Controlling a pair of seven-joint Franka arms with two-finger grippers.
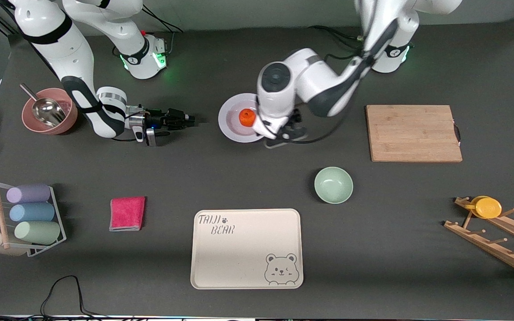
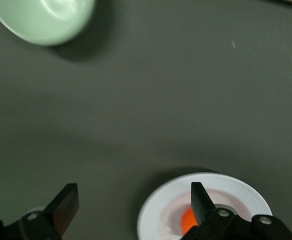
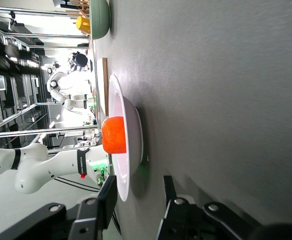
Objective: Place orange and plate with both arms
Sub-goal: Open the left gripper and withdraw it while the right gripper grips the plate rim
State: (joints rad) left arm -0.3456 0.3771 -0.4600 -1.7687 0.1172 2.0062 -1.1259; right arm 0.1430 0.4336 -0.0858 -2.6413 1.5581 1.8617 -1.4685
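White and glossy, the plate (image 1: 239, 127) lies on the dark table (image 1: 257, 178) near the middle of the robots' side, with the orange (image 1: 247, 117) sitting in its shallow well. The left gripper (image 2: 131, 210) hangs well above the table at the plate's edge toward the left arm's end, its jaws spread wide and holding nothing; in the left wrist view one black finger (image 2: 202, 202) stands in front of the plate and orange, and the other finger is over bare table. The mint-green bowl (image 1: 333, 184) rests apart from that gripper, nearer the front camera. The right gripper (image 1: 189, 119) lies low and level beside the plate, toward the right arm's end, pointing at the plate with a stretch of bare table between them; its jaws are open by a moderate gap and empty, and in the right wrist view the plate's rim (image 3: 120, 165) and the orange (image 3: 114, 135) show just ahead of its fingertips. A pink bowl with a metal scoop (image 1: 48, 111) stands at the right arm's end, and a wooden cutting board (image 1: 413, 133) lies toward the left arm's end.
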